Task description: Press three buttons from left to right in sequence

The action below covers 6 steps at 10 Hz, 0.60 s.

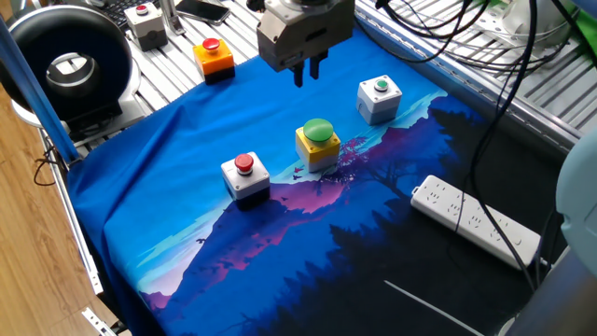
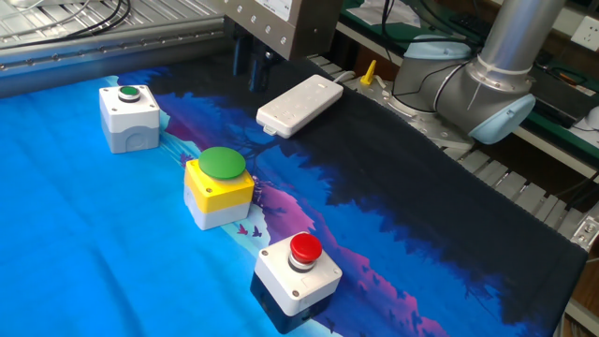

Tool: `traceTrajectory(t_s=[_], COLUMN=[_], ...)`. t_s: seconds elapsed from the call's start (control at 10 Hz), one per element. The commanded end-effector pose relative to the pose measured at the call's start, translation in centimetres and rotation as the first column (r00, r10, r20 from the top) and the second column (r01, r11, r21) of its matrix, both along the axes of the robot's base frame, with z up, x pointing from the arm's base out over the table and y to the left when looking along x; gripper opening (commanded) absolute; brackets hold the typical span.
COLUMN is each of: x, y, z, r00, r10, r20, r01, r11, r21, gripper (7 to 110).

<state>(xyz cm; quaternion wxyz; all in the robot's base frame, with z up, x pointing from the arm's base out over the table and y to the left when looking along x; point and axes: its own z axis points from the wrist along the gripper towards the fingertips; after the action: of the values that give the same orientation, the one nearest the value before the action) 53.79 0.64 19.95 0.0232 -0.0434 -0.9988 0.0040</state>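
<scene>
Three button boxes stand in a diagonal row on the blue cloth (image 1: 168,205). The white box with the small red button (image 1: 244,174) (image 2: 296,271) is at the left end. The yellow box with the large green dome (image 1: 318,142) (image 2: 219,185) is in the middle. The grey-white box with the small green button (image 1: 380,97) (image 2: 129,112) is at the right end. My gripper (image 1: 307,73) (image 2: 251,67) hangs in the air behind the yellow box and touches nothing. Its fingers point down with only a narrow gap between them, and it holds nothing.
A white power strip (image 1: 476,220) (image 2: 299,104) lies on the dark part of the cloth. An orange box with a red button (image 1: 214,56) and a grey box with a small red button (image 1: 145,23) sit on the slatted table behind. A black round device (image 1: 70,65) stands at the far left. Cables hang at the back.
</scene>
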Motion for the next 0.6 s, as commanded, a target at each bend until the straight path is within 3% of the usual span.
traceTrajectory(t_s=[0.0,0.2,0.5], x=[-0.7,-0.9,-2.7], y=[-1.5,-3.8,-6.6], z=[-0.6,-1.8,-3.6], r00=[1.0,0.996,0.983], r10=[0.029,0.072,0.145], r20=[0.01,0.061,0.114], r01=[-0.029,-0.072,-0.146], r11=[0.999,0.997,0.989], r21=[0.016,0.01,0.0], gripper=[7,7,7])
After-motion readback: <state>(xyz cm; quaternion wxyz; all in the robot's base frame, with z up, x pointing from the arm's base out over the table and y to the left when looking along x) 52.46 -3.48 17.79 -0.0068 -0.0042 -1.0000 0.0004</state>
